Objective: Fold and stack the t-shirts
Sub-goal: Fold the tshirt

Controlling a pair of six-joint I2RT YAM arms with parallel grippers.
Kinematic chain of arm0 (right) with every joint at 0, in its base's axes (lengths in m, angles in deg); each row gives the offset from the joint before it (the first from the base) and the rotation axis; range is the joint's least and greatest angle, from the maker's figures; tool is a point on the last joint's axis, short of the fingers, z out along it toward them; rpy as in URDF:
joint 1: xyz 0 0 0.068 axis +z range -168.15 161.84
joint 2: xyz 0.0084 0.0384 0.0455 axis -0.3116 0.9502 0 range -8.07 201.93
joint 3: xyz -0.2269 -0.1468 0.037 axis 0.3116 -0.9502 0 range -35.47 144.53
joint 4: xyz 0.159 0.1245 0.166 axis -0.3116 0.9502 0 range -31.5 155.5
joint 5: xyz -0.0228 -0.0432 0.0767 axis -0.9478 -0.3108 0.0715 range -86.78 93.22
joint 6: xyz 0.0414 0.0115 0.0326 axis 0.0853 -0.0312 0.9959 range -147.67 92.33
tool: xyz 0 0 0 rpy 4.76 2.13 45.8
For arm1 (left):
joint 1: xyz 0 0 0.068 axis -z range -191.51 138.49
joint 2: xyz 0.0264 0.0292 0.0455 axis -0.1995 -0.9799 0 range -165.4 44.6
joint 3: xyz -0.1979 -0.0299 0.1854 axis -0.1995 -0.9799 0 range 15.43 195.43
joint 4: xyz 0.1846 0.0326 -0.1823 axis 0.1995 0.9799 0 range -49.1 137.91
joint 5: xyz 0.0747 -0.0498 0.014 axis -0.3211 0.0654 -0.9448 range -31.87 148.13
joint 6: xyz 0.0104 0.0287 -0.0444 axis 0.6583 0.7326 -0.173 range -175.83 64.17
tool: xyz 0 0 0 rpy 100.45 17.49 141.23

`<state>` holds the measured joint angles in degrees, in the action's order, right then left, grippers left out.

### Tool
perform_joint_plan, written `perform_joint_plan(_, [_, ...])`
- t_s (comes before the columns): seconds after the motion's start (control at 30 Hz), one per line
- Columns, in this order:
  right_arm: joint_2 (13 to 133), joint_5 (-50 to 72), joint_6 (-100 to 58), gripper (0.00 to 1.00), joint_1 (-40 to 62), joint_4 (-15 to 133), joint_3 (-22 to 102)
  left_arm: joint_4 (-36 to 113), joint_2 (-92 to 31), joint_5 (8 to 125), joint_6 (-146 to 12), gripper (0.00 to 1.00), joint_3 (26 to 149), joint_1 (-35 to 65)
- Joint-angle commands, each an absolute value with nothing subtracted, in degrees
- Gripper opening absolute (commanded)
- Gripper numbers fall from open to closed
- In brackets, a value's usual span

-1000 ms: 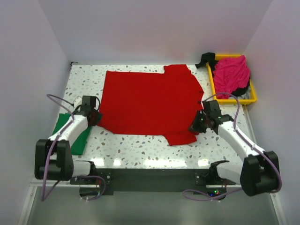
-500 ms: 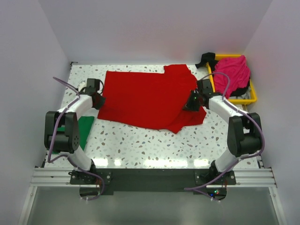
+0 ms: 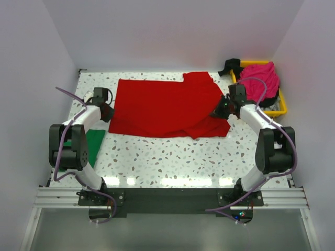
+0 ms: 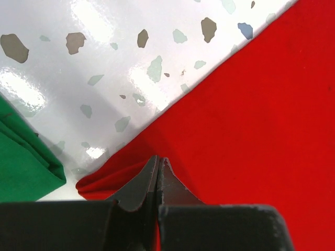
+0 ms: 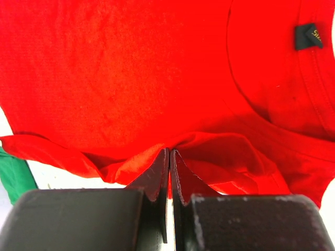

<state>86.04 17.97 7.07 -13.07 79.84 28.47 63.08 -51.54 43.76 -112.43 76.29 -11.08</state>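
Top external: red t-shirt lengthwise across bench, near hem pinched tight by left claw and right claw at opposite ends.

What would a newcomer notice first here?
The big red t-shirt is spread across the middle of the table, rumpled along its near edge. Both tools are pinching it, the left tool at its left edge and the right tool at its right edge. Next is the magenta t-shirt heaped in the yellow tray, far right.
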Motion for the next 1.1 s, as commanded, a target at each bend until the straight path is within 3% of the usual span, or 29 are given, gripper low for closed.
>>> perform_joint_plan(0.0, [83.3,19.7,7.6,0.0,-13.6,77.5,29.3,61.7,-50.8,43.8,-113.1,0.0,78.1,-11.5])
perform_joint_plan(1.07, [79.7,19.4,8.0,0.0,-16.3,76.1,23.3,57.3,-47.9,49.2,-111.5,0.0,77.8,-15.0])
